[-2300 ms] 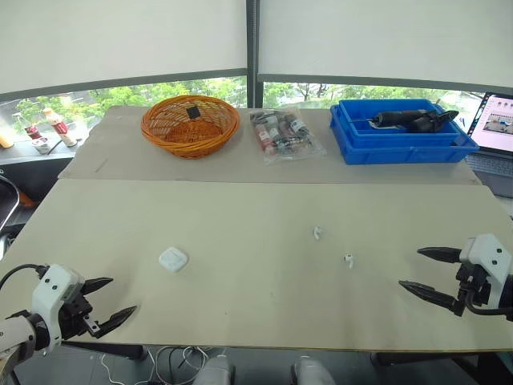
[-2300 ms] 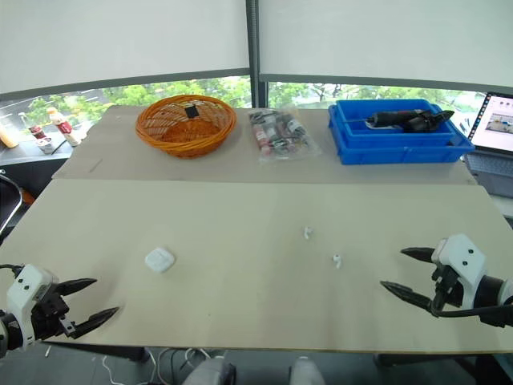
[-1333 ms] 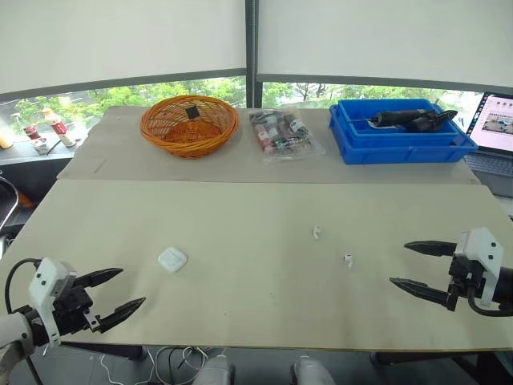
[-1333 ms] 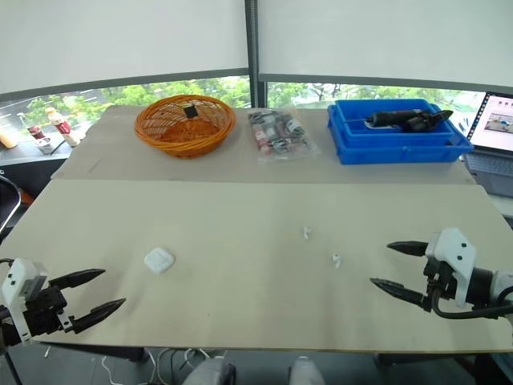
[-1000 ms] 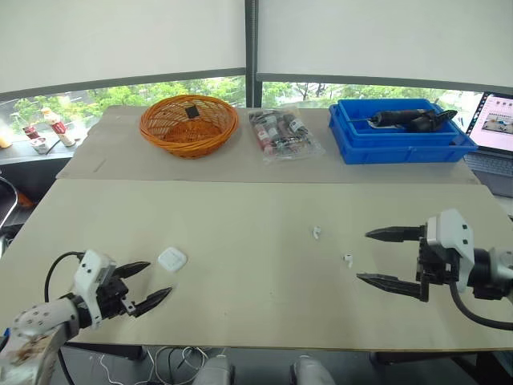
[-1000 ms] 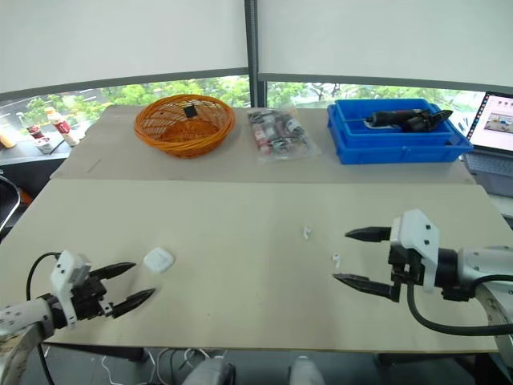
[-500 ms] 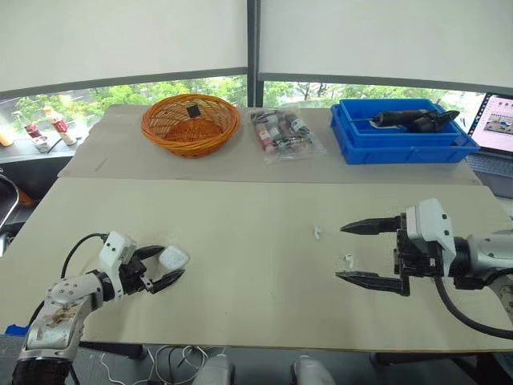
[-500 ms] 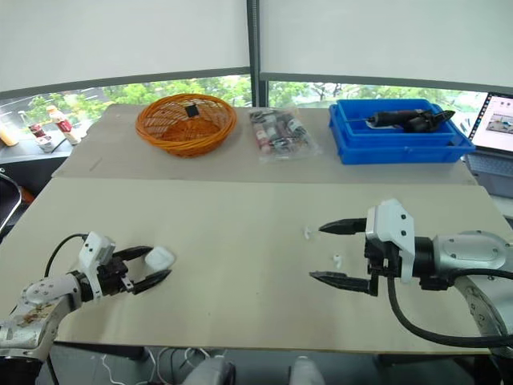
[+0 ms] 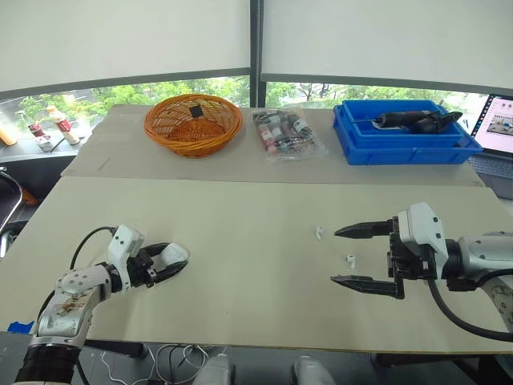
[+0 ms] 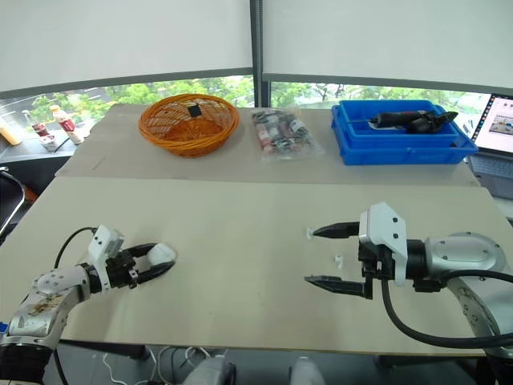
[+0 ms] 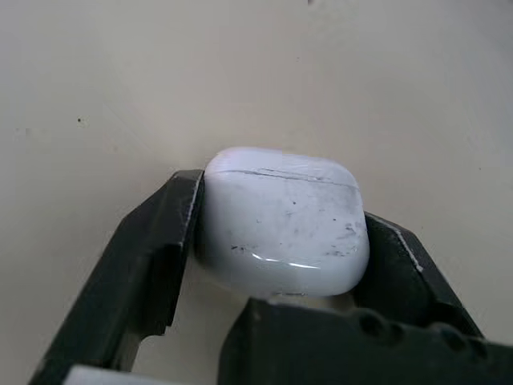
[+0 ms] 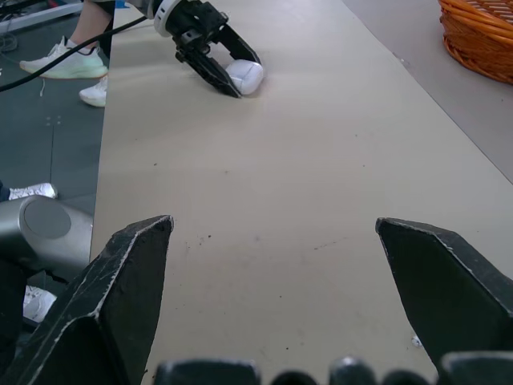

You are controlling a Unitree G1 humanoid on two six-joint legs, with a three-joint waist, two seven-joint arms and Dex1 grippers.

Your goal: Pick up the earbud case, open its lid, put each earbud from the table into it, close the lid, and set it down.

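Observation:
The white earbud case (image 9: pixel 175 254) lies on the tan table (image 9: pixel 240 216) at the front left, lid closed. My left gripper (image 9: pixel 171 261) is shut on it; in the left wrist view both black fingers (image 11: pixel 160 265) press the sides of the case (image 11: pixel 284 233). Two small white earbuds lie right of centre: one earbud (image 9: pixel 319 233) further back, the other earbud (image 9: pixel 349 259) nearer. My right gripper (image 9: pixel 336 257) is open, raised over the table, its fingers straddling the nearer earbud as seen from the head. The right wrist view looks across the table to the held case (image 12: pixel 244 76).
At the back stand an orange wicker basket (image 9: pixel 192 124), a clear bag of small items (image 9: pixel 284 135) and a blue bin (image 9: pixel 405 148) holding a black tool. A laptop (image 9: pixel 497 120) sits at the far right. A person's shoes (image 12: pixel 76 60) show on the floor beyond the table's front edge.
My left gripper travelled from the front left edge to the case and shut on it. My right gripper moved left from the right edge to the earbuds, staying open.

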